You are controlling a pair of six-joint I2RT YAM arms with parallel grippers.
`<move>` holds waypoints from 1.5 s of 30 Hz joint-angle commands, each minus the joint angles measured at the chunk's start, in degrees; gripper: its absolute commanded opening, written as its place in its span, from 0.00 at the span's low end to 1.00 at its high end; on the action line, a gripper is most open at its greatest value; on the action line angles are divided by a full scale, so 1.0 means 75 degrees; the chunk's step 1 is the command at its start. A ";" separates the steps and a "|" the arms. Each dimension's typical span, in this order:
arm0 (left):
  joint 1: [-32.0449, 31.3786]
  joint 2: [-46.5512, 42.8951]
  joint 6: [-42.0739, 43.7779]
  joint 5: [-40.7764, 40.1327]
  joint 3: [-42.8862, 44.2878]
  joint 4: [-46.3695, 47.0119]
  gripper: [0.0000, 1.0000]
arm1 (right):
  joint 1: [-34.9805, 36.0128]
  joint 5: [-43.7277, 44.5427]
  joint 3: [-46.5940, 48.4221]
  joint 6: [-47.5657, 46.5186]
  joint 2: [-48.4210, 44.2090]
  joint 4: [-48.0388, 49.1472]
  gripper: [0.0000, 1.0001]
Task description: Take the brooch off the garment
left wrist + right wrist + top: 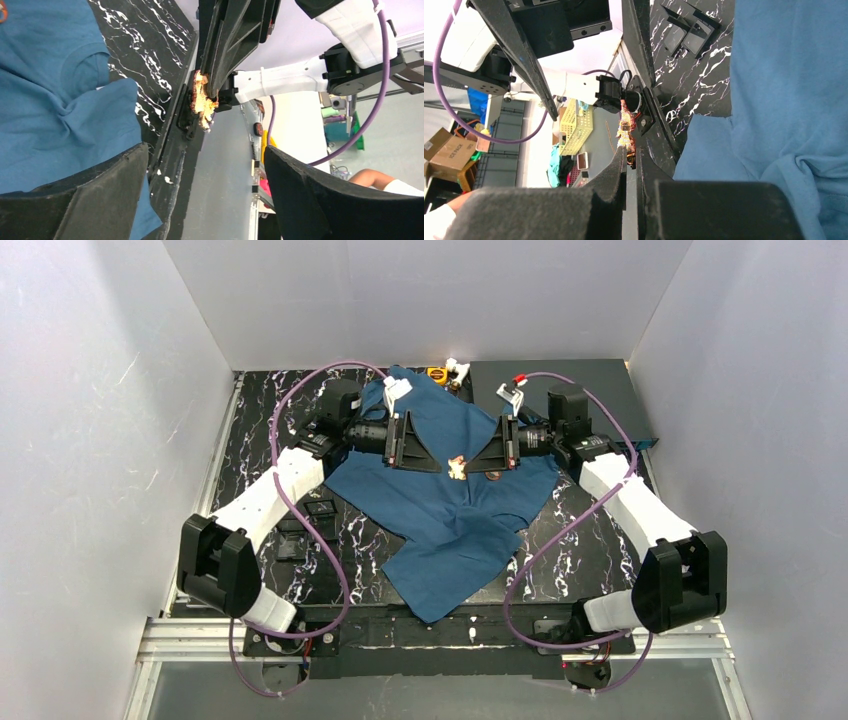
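Black, white-veined marble table (250,440) bearing a spread dark teal-blue cloth T-shirt (450,530). My right gripper (475,468) is clamped on the small gold-and-cream brooch (457,467) over the T-shirt's middle. My left gripper (432,465), fingers wide apart, faces it from just beside.

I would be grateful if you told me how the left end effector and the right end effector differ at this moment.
The left end effector is open, jaws wide apart; the right end effector is shut. The left one holds nothing, while the right one pinches the brooch. The left one reaches in from the left, the right one from the opposite side. Both are black, sit over the garment and face each other.
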 commanded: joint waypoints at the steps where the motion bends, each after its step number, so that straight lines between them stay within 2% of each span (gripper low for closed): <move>1: -0.0132 -0.0427 -0.0152 0.0529 -0.0241 0.0193 0.78 | 0.0175 -0.0020 0.0274 -0.0078 -0.0253 0.0148 0.01; 4: -0.0240 -0.0508 -0.0069 0.0384 -0.0390 0.0173 0.63 | 0.0289 -0.0036 0.0252 -0.0084 -0.0290 0.0226 0.01; 12: -0.0421 -0.0348 -0.0154 0.0129 -0.0297 0.0183 0.54 | 0.0475 0.0088 0.0274 -0.0257 -0.0376 0.0176 0.01; 17: -0.0549 -0.0222 -0.0231 0.0118 -0.0224 0.0333 0.44 | 0.0548 0.0131 0.0297 -0.0342 -0.0411 0.0133 0.01; 22: -0.0603 -0.0135 -0.0343 0.0101 -0.0221 0.0345 0.38 | 0.0611 0.0262 0.0286 -0.0526 -0.0478 0.0033 0.01; 31: -0.0617 0.0029 -0.0337 0.0090 -0.0129 0.0345 0.17 | 0.0687 0.0314 0.0214 -0.0668 -0.0575 -0.0039 0.01; 34: -0.0617 0.0040 -0.0355 0.0091 -0.0153 0.0574 0.17 | 0.0701 0.0327 0.0204 -0.0728 -0.0576 -0.0087 0.01; 38: -0.0617 0.0005 -0.0382 0.0089 -0.0141 0.0550 0.23 | 0.0714 0.0338 0.0198 -0.0764 -0.0587 -0.0133 0.01; 45: -0.0617 -0.0009 -0.0323 0.0067 -0.0150 0.0474 0.22 | 0.0725 0.0315 0.0169 -0.0814 -0.0621 -0.0187 0.01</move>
